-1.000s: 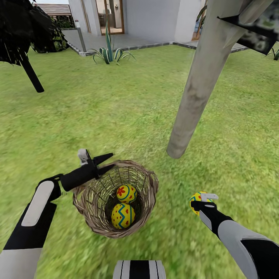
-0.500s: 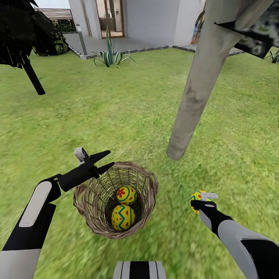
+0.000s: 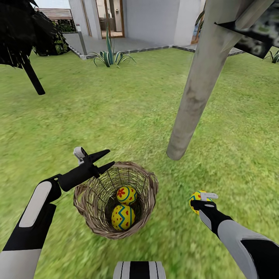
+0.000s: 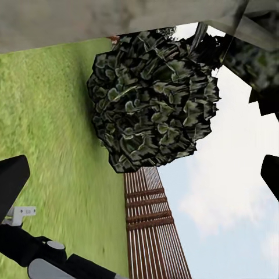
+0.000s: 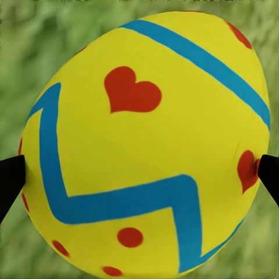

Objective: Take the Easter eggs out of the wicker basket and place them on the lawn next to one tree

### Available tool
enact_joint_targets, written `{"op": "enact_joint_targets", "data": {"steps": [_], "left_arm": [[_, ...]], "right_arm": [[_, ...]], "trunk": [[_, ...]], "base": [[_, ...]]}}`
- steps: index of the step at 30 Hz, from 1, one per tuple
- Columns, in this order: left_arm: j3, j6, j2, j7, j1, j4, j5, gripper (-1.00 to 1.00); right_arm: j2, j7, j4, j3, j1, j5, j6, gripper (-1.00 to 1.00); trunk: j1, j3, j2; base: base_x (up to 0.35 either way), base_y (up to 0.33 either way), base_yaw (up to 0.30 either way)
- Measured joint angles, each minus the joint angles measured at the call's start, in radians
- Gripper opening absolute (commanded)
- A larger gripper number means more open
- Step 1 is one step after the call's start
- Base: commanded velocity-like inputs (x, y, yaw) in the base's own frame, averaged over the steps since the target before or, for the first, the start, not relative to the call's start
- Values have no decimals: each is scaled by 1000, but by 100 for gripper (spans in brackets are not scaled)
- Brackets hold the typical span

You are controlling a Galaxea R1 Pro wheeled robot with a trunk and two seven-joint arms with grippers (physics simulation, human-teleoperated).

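Two eggs lie inside the basket [image 3: 115, 199], one with a red flower mark [image 3: 126, 194] towards the far side and one with a blue zigzag [image 3: 123, 216] nearer the robot, touching each other. At the left of the head view, the left gripper [image 3: 102, 161] hangs just over the basket's far-left rim, its fingers parted and holding nothing, pointing across the opening instead of down into it; both eggs sit below and to the right of its tips, so this arm is by far the nearer one for the next pick, and I judge it would need to tilt downward to reach them. Past the basket, the tree [image 3: 195, 87] meets the lawn [image 3: 116, 112] a short way beyond and to the right. Further right, the right gripper [image 3: 199, 203] is clamped on the third egg [image 3: 197, 198], low over the grass, well clear of the basket. In the right wrist view that egg [image 5: 145, 145] sits squarely between the two dark fingertips [image 5: 11, 177], its long axis running across the gap at a slant. The trunk's foot lies ahead and slightly left of this held egg, so setting it down calls for a forward reach, I judge.
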State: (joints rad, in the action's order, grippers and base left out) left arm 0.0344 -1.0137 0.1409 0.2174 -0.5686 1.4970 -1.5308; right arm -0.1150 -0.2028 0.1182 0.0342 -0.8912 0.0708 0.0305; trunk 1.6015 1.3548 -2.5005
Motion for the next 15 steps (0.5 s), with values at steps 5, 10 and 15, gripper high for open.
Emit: {"op": "enact_joint_targets", "data": {"steps": [5,10,15], "left_arm": [[-6,3,-2,-1,1,-1,0,100],[-12,4,-1,2,3,-2,0,100],[-14,1,-3,3,3,-2,0,100]], "right_arm": [[2,3,1,0,0,0,0,-100],[4,-1,6,3,0,0,1,-100],[3,0,30,4,0,-2,3,-100]], "trunk": [[0,0,0],[0,0,0],[0,5,0]], "base": [[0,0,0],[0,0,0],[0,0,0]]}}
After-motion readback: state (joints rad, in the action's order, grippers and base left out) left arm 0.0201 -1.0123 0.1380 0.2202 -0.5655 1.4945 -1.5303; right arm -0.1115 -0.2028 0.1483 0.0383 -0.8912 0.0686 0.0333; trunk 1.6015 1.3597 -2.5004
